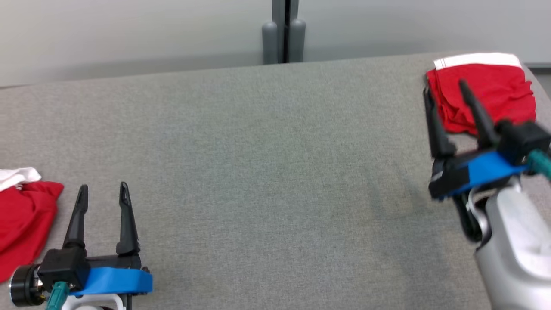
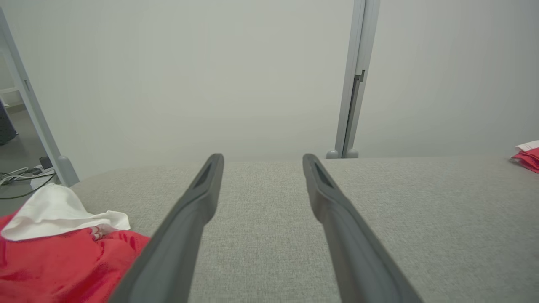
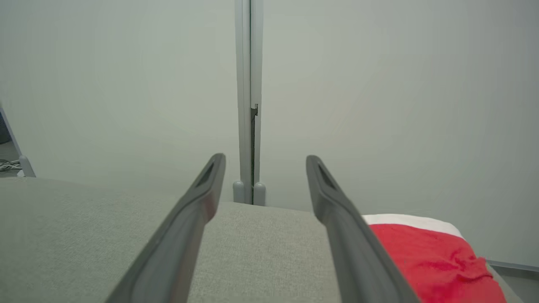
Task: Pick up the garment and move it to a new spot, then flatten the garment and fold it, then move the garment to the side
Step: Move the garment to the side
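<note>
Spreading its two dark fingers wide, the left gripper [image 1: 103, 186] hangs raised at the near left of the grey table [image 1: 275, 150] and holds nothing; the left wrist view shows bare cloth between its fingers [image 2: 262, 158]. Just to its left lies a crumpled garment [image 1: 21, 215], red with a white band bunched at its far end, close to the gripper but apart from it. The same heap fills the lower left corner of the left wrist view [image 2: 54, 261].

The right gripper [image 1: 444, 84] is also wide open and empty, raised at the far right and slightly blurred. Its fingers point at a folded garment [image 1: 495, 86], red with a white band along its far edge, which lies flat at the table's far right corner. In the right wrist view this folded garment [image 3: 429, 261] lies just right of the fingers [image 3: 265, 158]; no finger touches it.

A grey post [image 1: 284, 32] stands against the pale wall behind the table.
</note>
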Motion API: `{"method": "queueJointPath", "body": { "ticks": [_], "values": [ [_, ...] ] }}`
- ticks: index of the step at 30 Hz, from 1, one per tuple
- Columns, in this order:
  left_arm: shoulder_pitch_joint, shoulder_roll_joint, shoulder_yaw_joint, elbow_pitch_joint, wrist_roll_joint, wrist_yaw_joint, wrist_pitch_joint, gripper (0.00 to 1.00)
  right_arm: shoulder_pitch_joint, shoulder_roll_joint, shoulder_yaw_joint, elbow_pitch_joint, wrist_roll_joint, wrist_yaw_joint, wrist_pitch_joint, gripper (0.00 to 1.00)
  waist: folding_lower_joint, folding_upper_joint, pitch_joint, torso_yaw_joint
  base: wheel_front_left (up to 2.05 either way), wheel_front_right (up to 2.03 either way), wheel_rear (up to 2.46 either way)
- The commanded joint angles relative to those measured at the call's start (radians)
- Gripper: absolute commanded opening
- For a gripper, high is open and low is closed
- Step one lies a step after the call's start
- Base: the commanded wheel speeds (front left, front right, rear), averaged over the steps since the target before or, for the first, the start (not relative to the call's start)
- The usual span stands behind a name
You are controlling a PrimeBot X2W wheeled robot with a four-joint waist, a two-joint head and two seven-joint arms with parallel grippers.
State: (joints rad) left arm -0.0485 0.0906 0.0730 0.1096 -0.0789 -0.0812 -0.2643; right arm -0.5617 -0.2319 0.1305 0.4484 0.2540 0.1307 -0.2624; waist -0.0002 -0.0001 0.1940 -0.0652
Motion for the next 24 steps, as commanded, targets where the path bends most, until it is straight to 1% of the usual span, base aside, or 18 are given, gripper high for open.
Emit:
{"method": "queueJointPath", "body": {
  "ticks": [1,4,7,9,12,18,24],
  "values": [
    [0.010,-0.003,-0.005,0.009,0.002,-0.005,0.000,1.00,0.066,0.014,-0.012,-0.026,-0.008,0.000,-0.003,1.00,0.0002,0.0001,-0.017,0.003,0.00,0.00,0.00],
    [0.022,-0.009,-0.010,0.024,0.005,-0.005,0.000,1.00,0.161,0.039,-0.038,-0.061,-0.005,0.000,-0.003,1.00,0.0002,0.0001,-0.042,0.018,0.00,0.00,0.00],
    [0.023,-0.009,-0.006,0.042,0.001,-0.010,0.000,1.00,0.247,0.058,-0.056,-0.088,-0.028,0.000,-0.003,1.00,0.0002,0.0001,-0.058,0.031,0.00,0.00,0.00],
    [0.025,-0.009,-0.003,0.047,-0.001,-0.013,0.000,1.00,0.267,0.064,-0.060,-0.101,-0.039,0.000,-0.003,1.00,0.0002,0.0001,-0.061,0.033,0.00,0.00,0.00],
    [0.038,-0.003,-0.001,0.062,0.004,-0.016,0.000,1.00,0.329,0.100,-0.085,-0.122,-0.050,0.000,-0.003,1.00,0.0002,0.0001,-0.075,0.041,0.00,0.00,0.00],
    [0.065,-0.008,-0.003,0.078,0.013,-0.013,0.000,1.00,0.434,0.147,-0.111,-0.152,-0.082,0.000,-0.003,1.00,0.0002,0.0001,-0.111,0.060,0.00,0.00,0.00],
    [0.073,-0.013,-0.010,0.105,0.019,-0.014,0.000,1.00,0.506,0.176,-0.128,-0.189,-0.119,0.000,-0.003,1.00,0.0002,0.0001,-0.134,0.076,0.00,0.00,0.00]
  ]
}}
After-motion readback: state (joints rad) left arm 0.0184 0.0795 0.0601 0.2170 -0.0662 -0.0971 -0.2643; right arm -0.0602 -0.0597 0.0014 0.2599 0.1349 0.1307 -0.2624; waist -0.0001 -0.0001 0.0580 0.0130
